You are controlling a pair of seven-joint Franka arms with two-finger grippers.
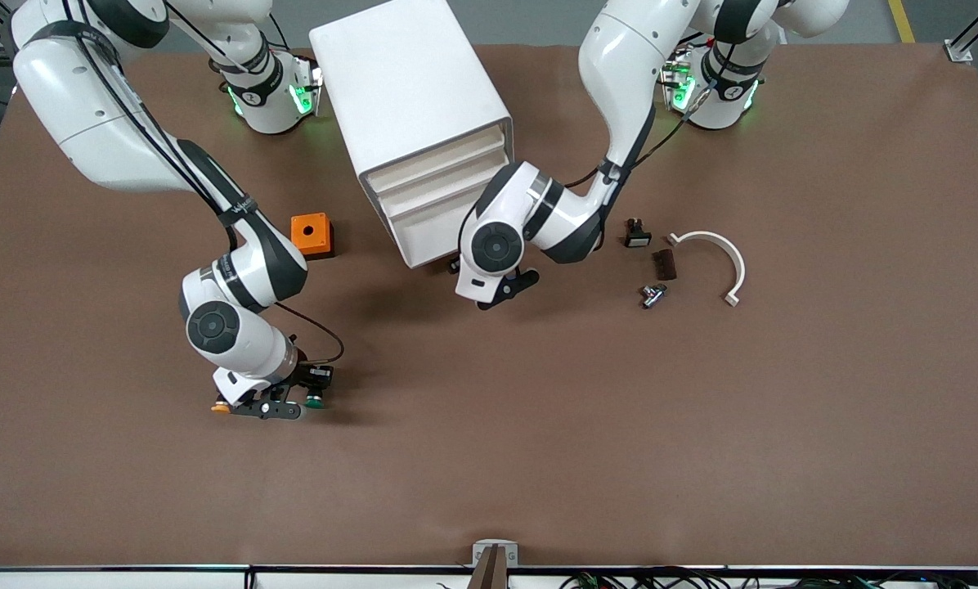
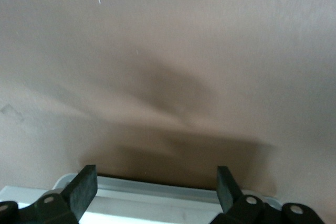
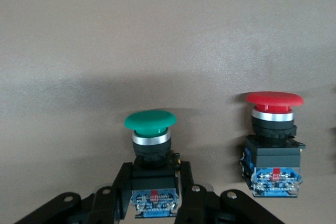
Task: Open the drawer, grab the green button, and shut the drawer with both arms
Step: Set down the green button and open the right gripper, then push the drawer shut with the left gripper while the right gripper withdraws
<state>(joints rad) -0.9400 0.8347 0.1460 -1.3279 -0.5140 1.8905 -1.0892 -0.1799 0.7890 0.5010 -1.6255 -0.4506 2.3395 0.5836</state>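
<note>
The green-capped button has its black-blue body clamped between the fingers of my right gripper, which is shut on it low over the table. In the front view its green cap shows beside the right gripper, well in front of the cabinet. The lowest drawer is still pulled out, past the two above it. My left gripper is open at that drawer's front, at the corner toward the left arm's end. The drawer's white rim lies between the left gripper's spread fingers.
A red-capped button lies beside the green one. A yellow-orange cap shows by the right gripper. An orange box sits near the cabinet. A black part, brown block, metal fitting and white curved piece lie toward the left arm's end.
</note>
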